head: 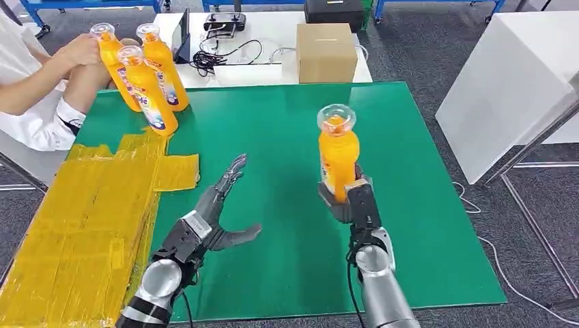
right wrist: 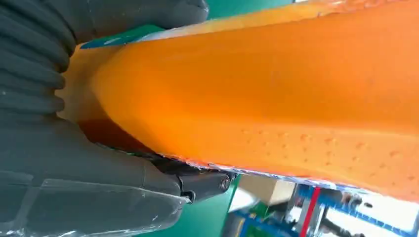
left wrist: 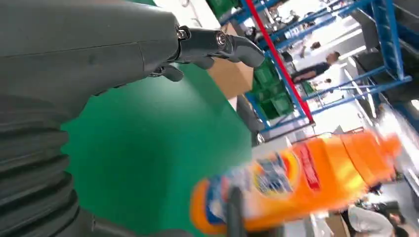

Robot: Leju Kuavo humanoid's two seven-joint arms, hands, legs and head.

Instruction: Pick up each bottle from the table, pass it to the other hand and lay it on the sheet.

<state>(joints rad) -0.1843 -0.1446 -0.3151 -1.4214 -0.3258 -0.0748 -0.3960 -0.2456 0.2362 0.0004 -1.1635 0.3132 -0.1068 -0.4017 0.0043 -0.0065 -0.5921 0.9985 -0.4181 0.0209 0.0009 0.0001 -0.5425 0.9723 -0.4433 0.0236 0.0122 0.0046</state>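
Note:
My right hand (head: pixel 351 199) grips an orange bottle (head: pixel 338 156) with a clear cap, upright above the green mat (head: pixel 423 225). Close up, its orange body (right wrist: pixel 276 94) sits against the right hand (right wrist: pixel 64 163). My left hand (head: pixel 215 212) is open over the mat, fingers spread, a short way left of that bottle. Past the left hand's fingers (left wrist: pixel 217 47) the held bottle (left wrist: pixel 296 182) appears blurred. Three more orange bottles (head: pixel 147 89) stand at the mat's far left corner, one touched by a person's hand (head: pixel 78 49). The yellow sheet (head: pixel 82 225) lies along the mat's left side.
A person in white (head: pixel 27 96) sits at the far left. Behind the mat, a white table holds a cardboard box (head: pixel 326 52), cables (head: pixel 218 58) and a controller (head: pixel 224 24). A white cabinet (head: pixel 512 82) stands to the right.

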